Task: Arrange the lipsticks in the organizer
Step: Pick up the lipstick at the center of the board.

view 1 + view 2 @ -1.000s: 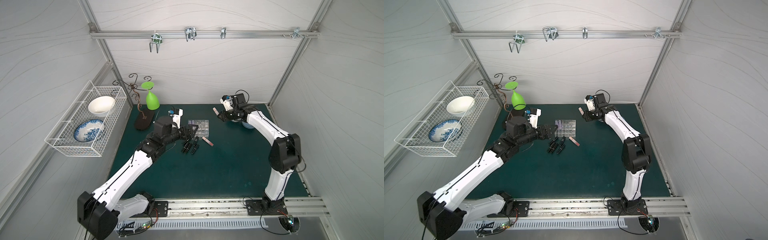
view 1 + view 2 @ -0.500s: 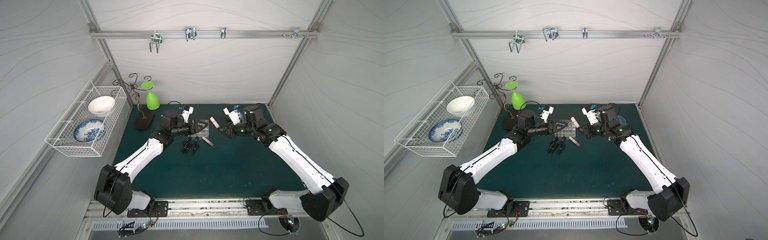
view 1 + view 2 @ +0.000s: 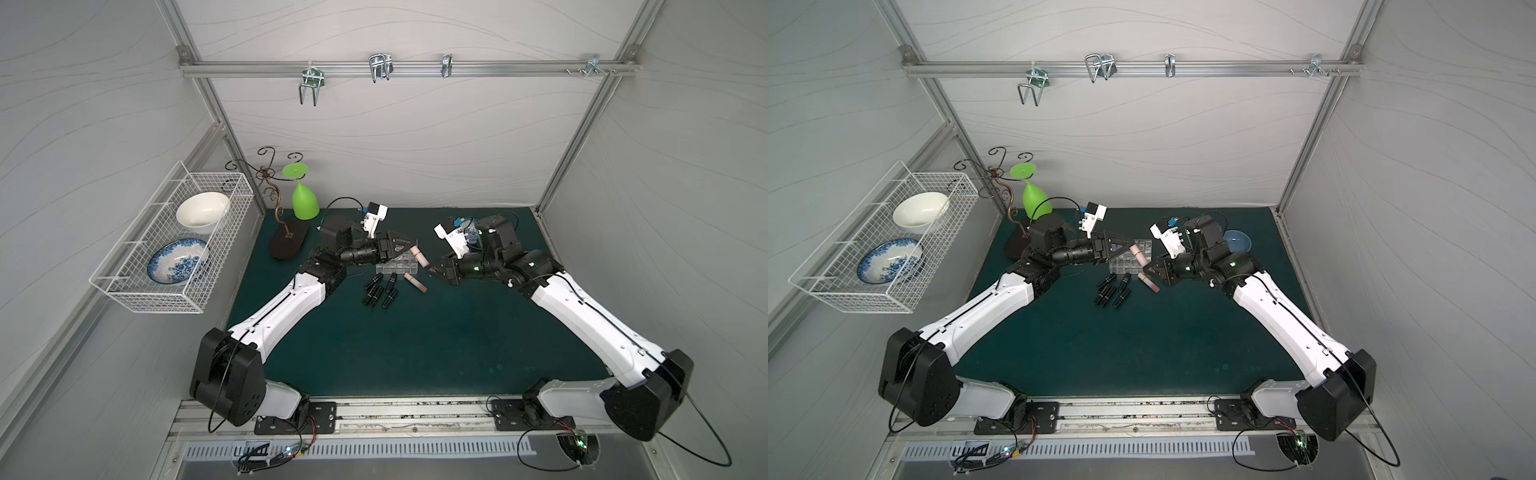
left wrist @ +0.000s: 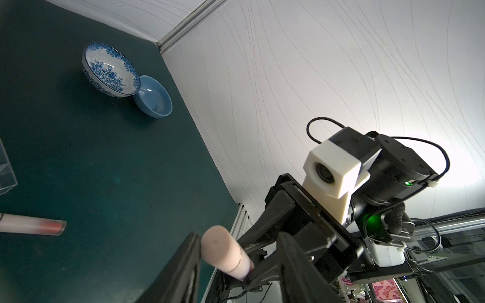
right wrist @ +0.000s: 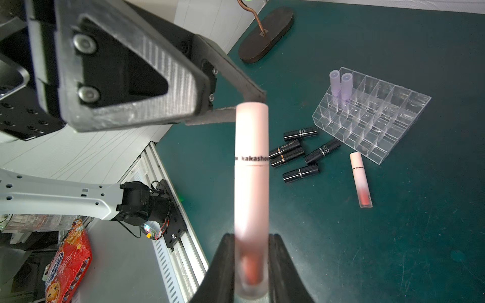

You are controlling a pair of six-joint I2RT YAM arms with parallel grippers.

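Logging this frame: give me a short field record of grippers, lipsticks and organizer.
right gripper: shut on held pink tube, at its base
left gripper: open around its cap
organizer: two lilac tubes standing inside; rest looks empty
mat: five black lipsticks and a loose pink tube lying beside organizer

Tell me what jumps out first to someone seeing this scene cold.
The right gripper is clamped on the base of a peach-pink lipstick tube, held up mid-air, with the left gripper bracketing its cap, jaws open. Just below sits the clear acrylic grid organizer, holding only two pale lilac tubes, with glossy black lipsticks and another peach-pink tube lying loose beside it.
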